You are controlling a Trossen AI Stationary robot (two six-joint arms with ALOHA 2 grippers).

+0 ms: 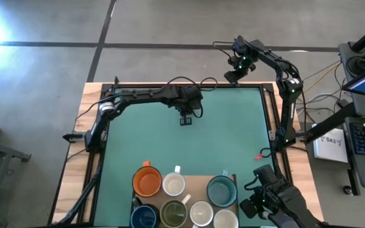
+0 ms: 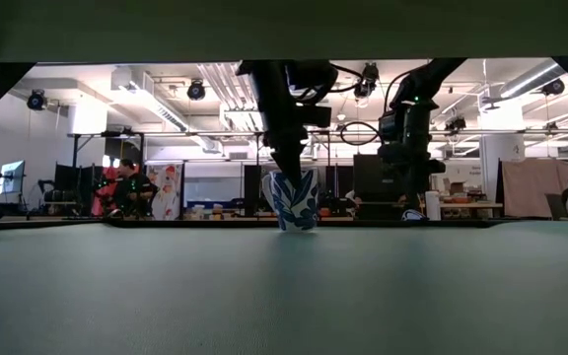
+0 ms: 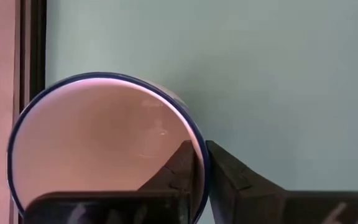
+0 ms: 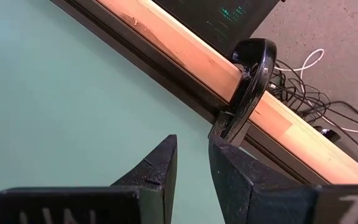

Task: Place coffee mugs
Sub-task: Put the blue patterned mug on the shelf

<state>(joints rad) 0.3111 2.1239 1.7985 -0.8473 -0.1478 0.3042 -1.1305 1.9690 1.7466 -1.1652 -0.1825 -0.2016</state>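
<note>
Seven mugs stand in a cluster on a brown board at the table's near edge: orange (image 1: 147,182), teal (image 1: 221,190), dark blue (image 1: 144,217), olive-green inside (image 1: 173,214) and three white ones, such as (image 1: 173,185). An eighth mug (image 3: 104,143), cream inside with a blue rim and a blue pattern outside (image 2: 292,202), sits in my left gripper (image 3: 199,149) over the far middle of the green mat. In the high view the left gripper (image 1: 185,119) hides it. My right gripper (image 4: 192,144) waits at the far right corner (image 1: 232,77), its fingers a narrow gap apart and touching nothing. My left gripper pinches the patterned mug by its rim wall (image 3: 201,140), one finger inside the cup (image 3: 182,165) and one outside (image 3: 229,171). The fingers come from above, pointing down. The mug hangs roughly upright below them, its base level with the mat (image 2: 292,227); whether it touches, I cannot tell.
Black rails and a wooden border (image 1: 81,126) frame the green mat (image 1: 220,139). A black clamp (image 4: 250,68) sits on the far right rail beside my right gripper. A dark device (image 1: 271,199) stands at the near right corner. Bare mat lies between the left gripper and the mug cluster.
</note>
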